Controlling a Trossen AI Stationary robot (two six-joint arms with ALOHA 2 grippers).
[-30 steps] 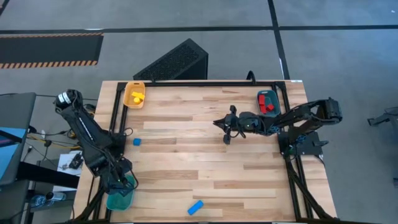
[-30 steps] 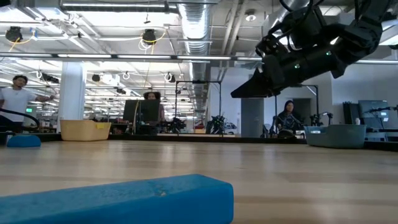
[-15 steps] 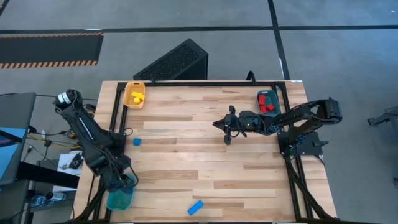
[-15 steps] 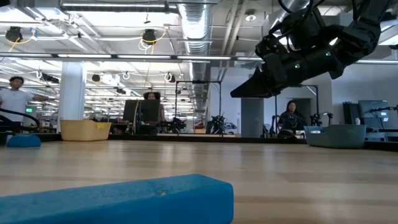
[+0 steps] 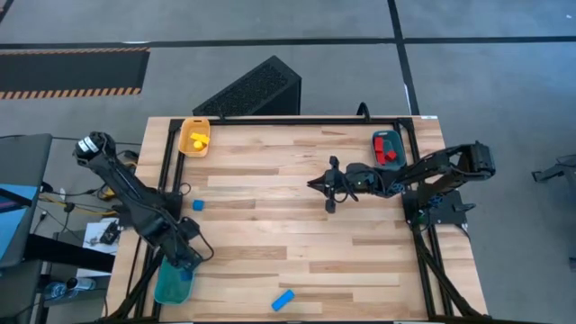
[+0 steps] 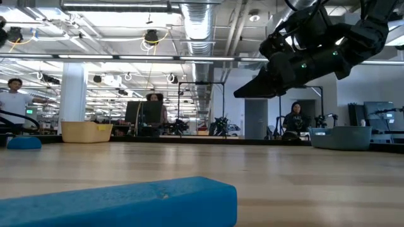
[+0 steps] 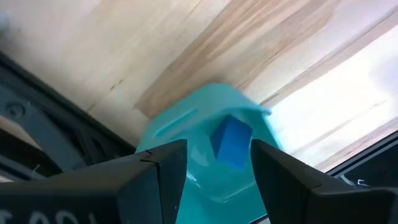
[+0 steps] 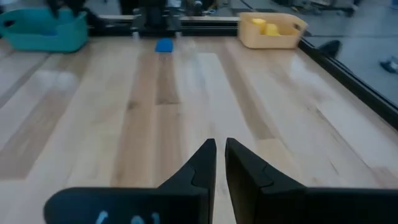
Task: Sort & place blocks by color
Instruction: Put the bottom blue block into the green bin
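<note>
Blocks, small solid-coloured pieces in blue, yellow and red, probably light, rigid and smooth-faced, so best pinched across two flat parallel sides near the middle. Long blue bar block [image 5: 283,300] lying flat on the pale wooden table [image 5: 297,234] near its front edge, well apart from both arms. Small blue cube [image 5: 198,205] resting near the table's left side. Another blue cube [image 7: 231,142] sitting inside the translucent teal tray [image 5: 173,286] at the front left corner. Yellow blocks [image 5: 198,139] gathered in the yellow tray [image 5: 194,149] at the back left; red blocks [image 5: 388,153] in the teal tray [image 5: 388,137] at the back right. Left gripper [image 7: 211,177] poised over the front-left teal tray, fingers spread and empty. Right gripper [image 8: 219,163] hovering above mid-table, fingers nearly together, holding nothing.
</note>
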